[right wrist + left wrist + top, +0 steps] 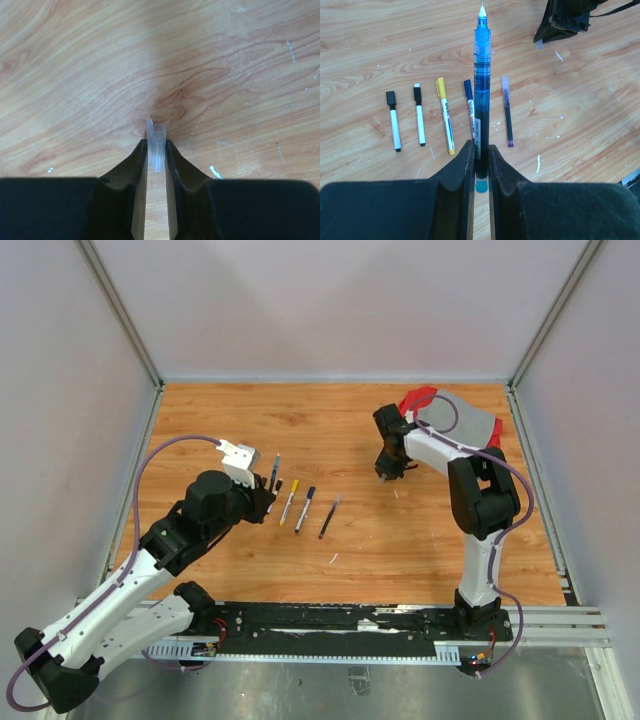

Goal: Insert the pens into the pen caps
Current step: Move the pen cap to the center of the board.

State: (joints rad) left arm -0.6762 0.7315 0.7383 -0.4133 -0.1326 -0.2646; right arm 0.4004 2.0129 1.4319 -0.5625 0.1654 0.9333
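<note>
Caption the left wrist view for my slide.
Left tool clamps a blue pen, tip outward, above five pens on the wooden table.

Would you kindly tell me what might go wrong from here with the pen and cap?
1. The right gripper pinches the clear cap only at the ends of its jaws; it may slip or tilt under pressure.
2. The left gripper holds the blue pen by its rear end, so the long free barrel could wobble and its fine tip miss the cap's mouth.
</note>
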